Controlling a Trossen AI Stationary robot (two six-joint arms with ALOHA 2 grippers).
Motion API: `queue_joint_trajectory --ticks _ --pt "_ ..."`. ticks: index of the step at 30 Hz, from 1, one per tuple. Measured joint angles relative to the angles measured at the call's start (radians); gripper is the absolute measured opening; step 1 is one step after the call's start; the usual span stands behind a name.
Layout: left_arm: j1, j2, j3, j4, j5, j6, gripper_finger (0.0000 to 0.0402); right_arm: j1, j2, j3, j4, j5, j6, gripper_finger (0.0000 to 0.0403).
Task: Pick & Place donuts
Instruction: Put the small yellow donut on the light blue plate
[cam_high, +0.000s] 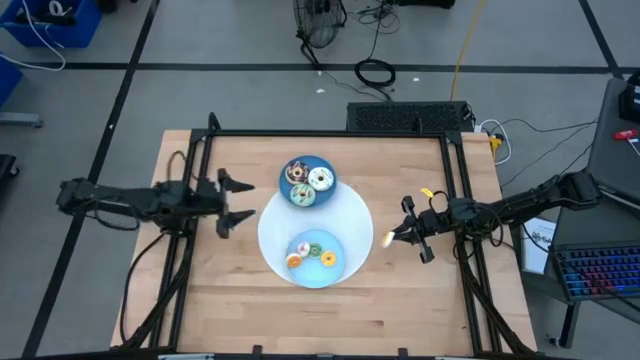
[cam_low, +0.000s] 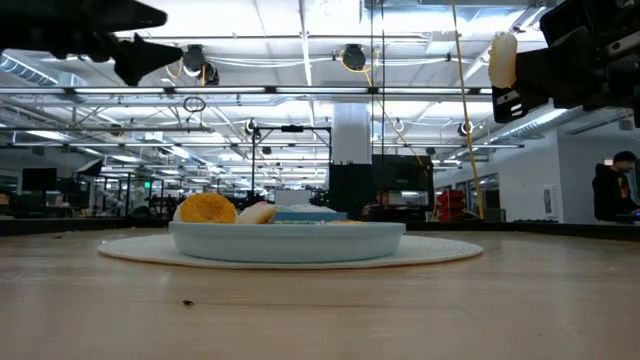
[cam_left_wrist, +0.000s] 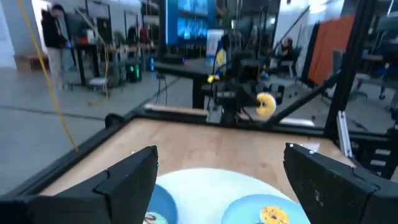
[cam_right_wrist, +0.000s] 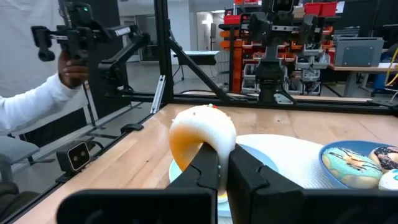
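Note:
My right gripper (cam_high: 397, 235) hovers over the right edge of the white round mat (cam_high: 352, 215), shut on a small pale yellow donut (cam_right_wrist: 202, 134). The near blue plate (cam_high: 338, 272) holds several tiny donuts, among them an orange one (cam_high: 293, 261) and a yellow one (cam_high: 328, 259). On the far blue plate (cam_high: 327, 162) lie the chocolate-sprinkled (cam_high: 296, 170), white-frosted (cam_high: 321, 179) and teal (cam_high: 302, 195) donuts. My left gripper (cam_high: 240, 203) is open and empty, raised just off the mat's left edge. My right gripper pinches the yellow donut's lower rim (cam_right_wrist: 210, 149) between its two fingers (cam_right_wrist: 205, 171). They reach in roughly level from the table's right side. The ring stands on edge above the fingertips, lifted clear of the table (cam_low: 502, 58).
Bare wooden tabletop (cam_high: 220, 290) surrounds the mat on all sides, framed by dark rails (cam_high: 330, 133). A person's hand and white sleeve (cam_right_wrist: 37, 102) hold a device beyond the table's edge in the right wrist view. The low view shows the near plate's rim (cam_low: 290, 240).

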Motion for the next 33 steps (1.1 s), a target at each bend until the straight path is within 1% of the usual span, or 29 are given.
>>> queue_joint_trajectory --ticks 5,11,17,21,24,27,33 --pt "0.0 -0.17 -0.082 -0.021 -0.016 -0.002 0.0344 0.0 0.0 0.0 0.0 0.0 0.0 0.0002" --pt "0.0 -0.309 -0.163 -0.027 -0.016 -0.017 0.0345 0.0 0.0 0.0 0.0 0.001 0.003 0.0002" --pt "0.0 -0.365 -0.227 -0.058 -0.015 -0.057 0.0344 0.0 0.002 0.0 0.002 0.005 0.011 0.0002" --pt "0.0 -0.371 -0.245 -0.035 -0.016 -0.064 0.0344 0.0 0.035 0.022 0.017 0.056 0.041 0.0002" --pt "0.0 -0.372 -0.245 -0.019 -0.015 -0.053 0.0344 0.008 0.105 0.065 -0.007 0.048 0.044 0.0002" --pt "0.0 -0.372 -0.246 -0.014 -0.014 -0.052 0.0344 0.032 0.204 0.131 0.012 0.05 0.019 0.0002" --pt "0.0 -0.371 -0.246 -0.024 -0.015 -0.05 0.0345 0.098 0.472 0.321 0.004 0.051 -0.072 0.0002"
